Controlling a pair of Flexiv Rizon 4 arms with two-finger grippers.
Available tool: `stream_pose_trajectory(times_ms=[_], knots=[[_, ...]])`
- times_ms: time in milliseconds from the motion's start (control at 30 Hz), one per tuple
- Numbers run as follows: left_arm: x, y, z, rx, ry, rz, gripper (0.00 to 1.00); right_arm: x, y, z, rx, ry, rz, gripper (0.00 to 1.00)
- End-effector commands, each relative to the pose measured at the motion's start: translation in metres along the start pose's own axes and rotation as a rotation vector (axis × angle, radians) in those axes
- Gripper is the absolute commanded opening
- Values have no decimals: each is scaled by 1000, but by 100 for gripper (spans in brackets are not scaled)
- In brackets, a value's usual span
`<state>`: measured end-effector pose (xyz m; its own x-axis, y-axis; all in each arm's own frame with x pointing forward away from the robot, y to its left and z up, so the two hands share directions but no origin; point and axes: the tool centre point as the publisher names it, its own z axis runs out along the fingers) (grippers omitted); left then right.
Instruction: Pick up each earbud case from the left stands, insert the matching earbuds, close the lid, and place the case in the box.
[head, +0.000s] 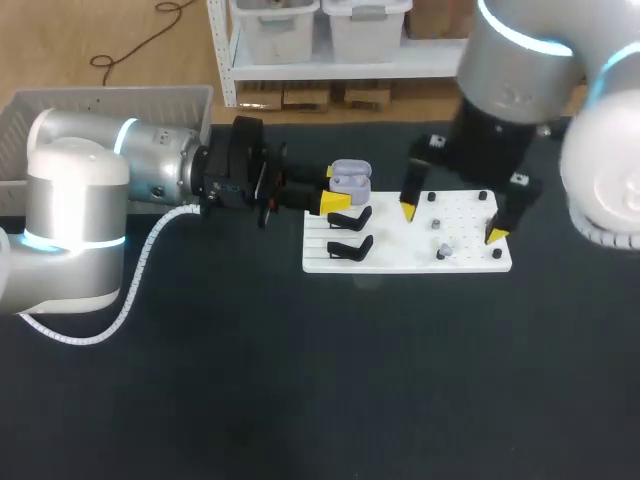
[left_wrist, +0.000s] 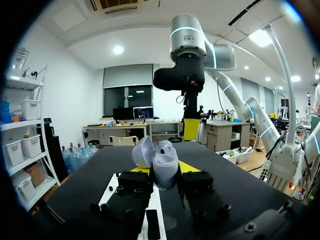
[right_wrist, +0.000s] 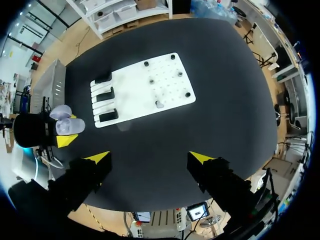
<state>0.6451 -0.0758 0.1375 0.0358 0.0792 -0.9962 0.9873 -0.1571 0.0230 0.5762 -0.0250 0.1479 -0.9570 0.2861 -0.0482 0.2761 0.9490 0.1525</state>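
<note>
One open earbud case (left_wrist: 161, 159) gripped in left claw (left_wrist: 165, 169); right claw (head: 452, 222) spread, empty.

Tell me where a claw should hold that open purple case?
Probably the case by its lower half, pinched on two opposite sides, coming in level, as the left claw does. Its lid stands open upward, and this grip clears it.

Head view: part of the earbud case (head: 350, 177) was covered by the left gripper (head: 336, 190) clamped on it. Contents of the case could not be told in any view. Small pieces (head: 443, 248) on the white board (head: 400, 262) were too small to identify. Right arm (head: 510, 70) ran off the top and right edges. Left arm (head: 90, 190) hid part of the box (head: 110, 100). Left wrist view: yellow fingertips (left_wrist: 187, 166) sat mostly behind the case.
</note>
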Motion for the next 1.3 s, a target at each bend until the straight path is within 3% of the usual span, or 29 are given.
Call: stream_pose_trajectory(times_ms=[33, 267, 500, 800, 967, 1100, 1200, 1300], knots=[[0, 1, 0, 2, 1, -1, 0, -5, -4, 27, -13, -20, -9, 100], [0, 1, 0, 2, 1, -1, 0, -14, -8, 46, 43, -59, -39, 100], [0, 1, 0, 2, 1, -1, 0, -28, -13, 60, 61, -80, -60, 89], [0, 1, 0, 2, 1, -1, 0, -40, -27, 73, 20, -102, -27, 77], [0, 1, 0, 2, 1, -1, 0, -49, -32, 85, 0, -97, 3, 76], [0, 1, 0, 2, 1, -1, 0, -55, -33, 93, 0, -98, 9, 69], [0, 1, 0, 2, 1, -1, 0, -59, -34, 97, -18, -100, 9, 54], [0, 1, 0, 2, 1, -1, 0, -62, -31, 101, -38, -105, 5, 53]])
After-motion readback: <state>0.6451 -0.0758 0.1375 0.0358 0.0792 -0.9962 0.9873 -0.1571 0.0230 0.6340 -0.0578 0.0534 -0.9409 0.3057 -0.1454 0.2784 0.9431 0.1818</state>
